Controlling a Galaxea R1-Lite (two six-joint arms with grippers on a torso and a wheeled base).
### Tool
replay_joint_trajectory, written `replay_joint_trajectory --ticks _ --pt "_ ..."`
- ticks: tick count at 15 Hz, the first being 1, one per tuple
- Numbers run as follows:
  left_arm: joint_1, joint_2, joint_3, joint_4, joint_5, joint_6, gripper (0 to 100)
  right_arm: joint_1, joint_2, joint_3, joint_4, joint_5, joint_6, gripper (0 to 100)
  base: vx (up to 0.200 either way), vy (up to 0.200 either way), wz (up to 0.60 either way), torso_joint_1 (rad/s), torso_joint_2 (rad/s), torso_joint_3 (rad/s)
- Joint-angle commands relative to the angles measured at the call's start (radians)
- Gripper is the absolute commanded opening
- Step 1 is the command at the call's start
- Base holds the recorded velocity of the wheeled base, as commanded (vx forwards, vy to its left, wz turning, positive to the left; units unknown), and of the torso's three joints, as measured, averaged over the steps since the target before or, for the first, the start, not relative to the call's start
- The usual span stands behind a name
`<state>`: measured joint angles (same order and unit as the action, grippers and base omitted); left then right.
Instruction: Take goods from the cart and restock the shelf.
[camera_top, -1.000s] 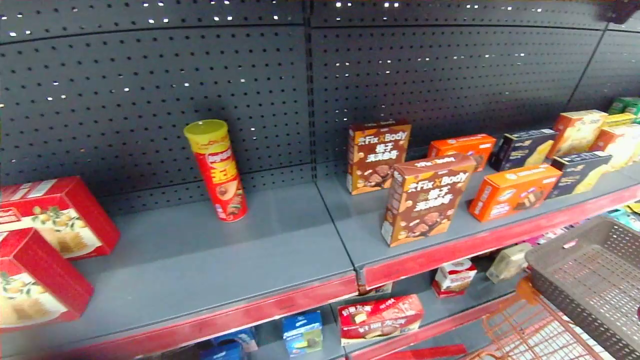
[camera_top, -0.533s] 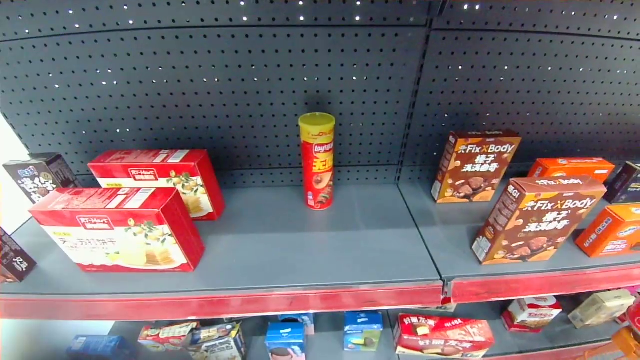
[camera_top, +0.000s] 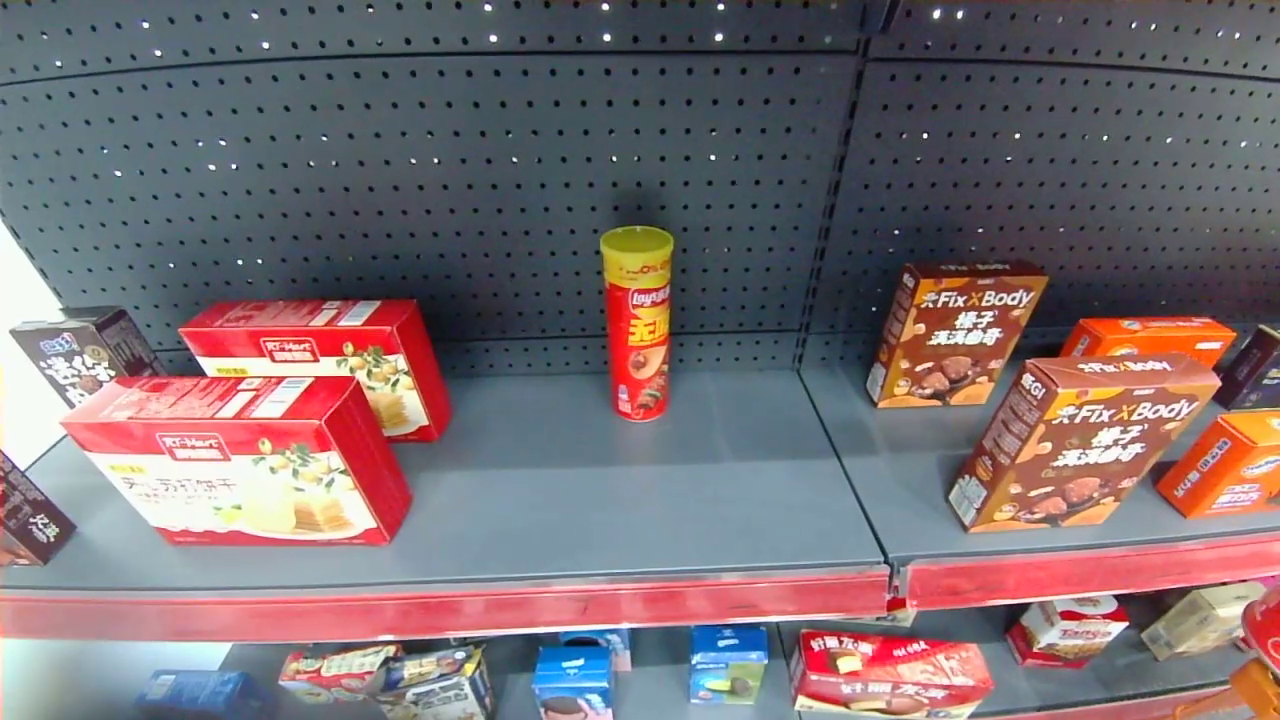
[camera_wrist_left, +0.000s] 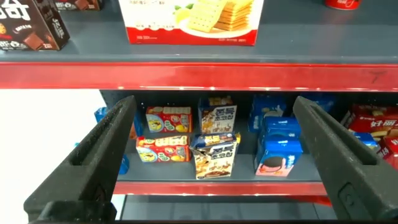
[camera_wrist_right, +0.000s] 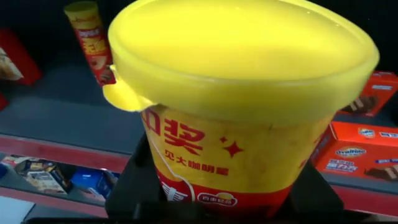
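Dark grey metal shelf (camera_top: 600, 500), with a red front edge and a perforated dark back panel (camera_top: 400, 180), carries stock in groups. At the robot's left stand two flat red cardboard cracker boxes (camera_top: 240, 465), one behind the other. At the right are two brown cardboard biscuit boxes (camera_top: 1080, 440), also one behind the other, with orange cardboard boxes (camera_top: 1215, 465) beyond them. Between the groups, near the back panel, a tall red crisp can with a yellow lid (camera_top: 637, 320) stands upright and alone. The item being handled is a second crisp can (camera_wrist_right: 242, 112). It is a cardboard tube, yellow above and red below, with red print and a small star on the yellow. A smooth yellow plastic lid with a pull tab at its rim closes it. It is held in front of the shelf, not resting on it, by the right gripper (camera_wrist_right: 227, 190), whose black fingers (camera_wrist_right: 140, 186) pinch the tube low on both sides. The left gripper (camera_wrist_left: 214, 106) faces small boxes (camera_wrist_left: 214, 152) on the lower shelf (camera_wrist_left: 186, 186), its fingers (camera_wrist_left: 93, 168) spread wide.
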<state>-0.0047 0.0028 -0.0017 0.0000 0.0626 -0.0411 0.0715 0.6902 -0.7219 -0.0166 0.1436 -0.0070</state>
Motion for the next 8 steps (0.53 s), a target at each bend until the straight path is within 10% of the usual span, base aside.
replay_joint_trajectory --ticks 1,8 --pt "0.000 0.000 0.000 0.000 0.000 0.000 100 0.048 0.031 -0.001 -0.009 0.005 -0.001 0 0.000 0.000 0.00 0.000 0.00 0.000" --pt "0.000 0.000 0.000 0.000 0.000 0.000 100 0.312 0.135 -0.051 -0.143 -0.039 0.032 0 0.000 0.000 0.00 0.000 0.00 0.000"
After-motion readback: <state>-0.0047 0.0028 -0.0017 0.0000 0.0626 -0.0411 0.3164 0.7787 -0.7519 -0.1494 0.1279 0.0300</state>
